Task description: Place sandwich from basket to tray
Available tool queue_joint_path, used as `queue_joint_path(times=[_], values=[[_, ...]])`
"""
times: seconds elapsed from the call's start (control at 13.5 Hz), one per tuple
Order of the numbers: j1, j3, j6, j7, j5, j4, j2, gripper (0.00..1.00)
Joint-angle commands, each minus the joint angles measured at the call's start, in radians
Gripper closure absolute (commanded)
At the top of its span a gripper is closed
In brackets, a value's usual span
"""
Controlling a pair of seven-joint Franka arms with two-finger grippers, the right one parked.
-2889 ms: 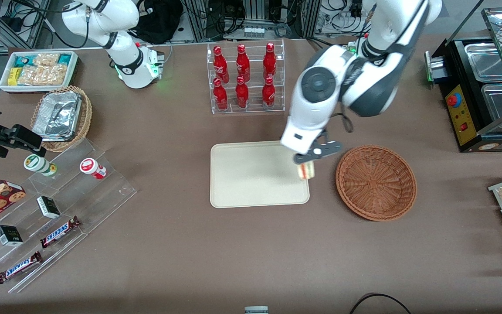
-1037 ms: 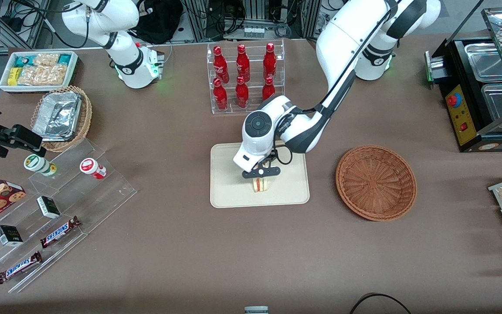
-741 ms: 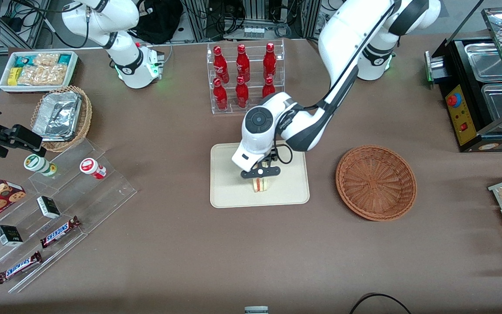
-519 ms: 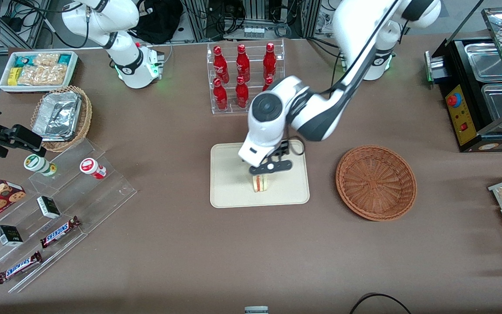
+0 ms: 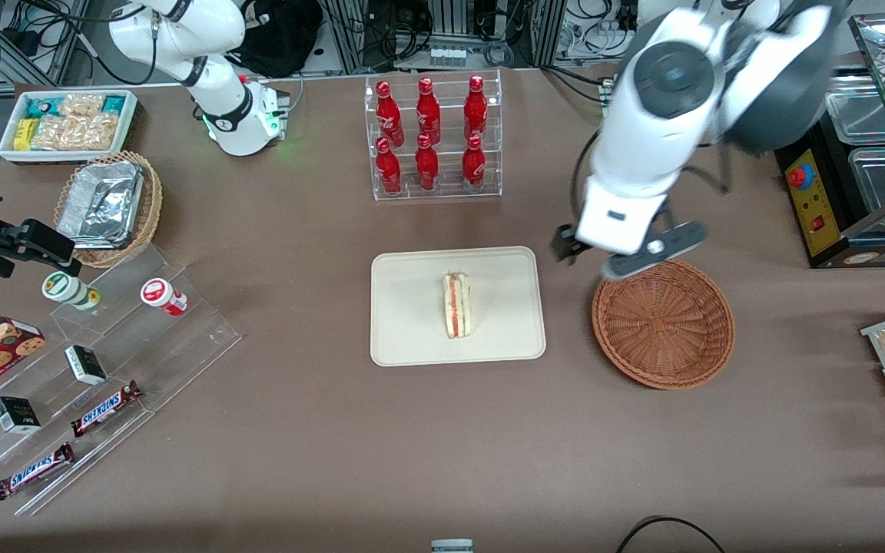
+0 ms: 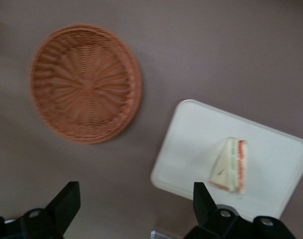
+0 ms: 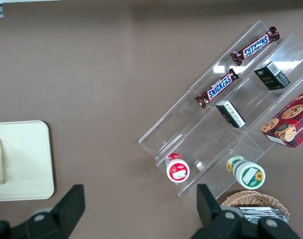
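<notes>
The sandwich (image 5: 456, 306) is now lying released mid-frame on the tray (image 5: 404, 338); the open, empty end effector (image 5: 627, 257) is withdrawing above the basket (image 5: 663, 322).

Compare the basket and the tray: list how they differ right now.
The basket is round, reddish-brown woven wicker; the tray is a rectangular, smooth cream one with rounded corners. The basket holds nothing; the tray carries the sandwich. The open gripper hangs over the basket's rim, not over the tray. Both rest flat on the brown table.
</notes>
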Motion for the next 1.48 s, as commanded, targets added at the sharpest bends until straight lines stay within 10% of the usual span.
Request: queue_joint_path(times=[0.0,0.74,1.41], values=[[0.068,0.012,-0.072,0.146,0.010,-0.096,-0.128,0.00],[0.404,0.019,-0.226,0.746,0.007,-0.142,-0.294,0.00],[0.434,0.039,-0.255,0.745,0.005,-0.112,-0.281,0.00]])
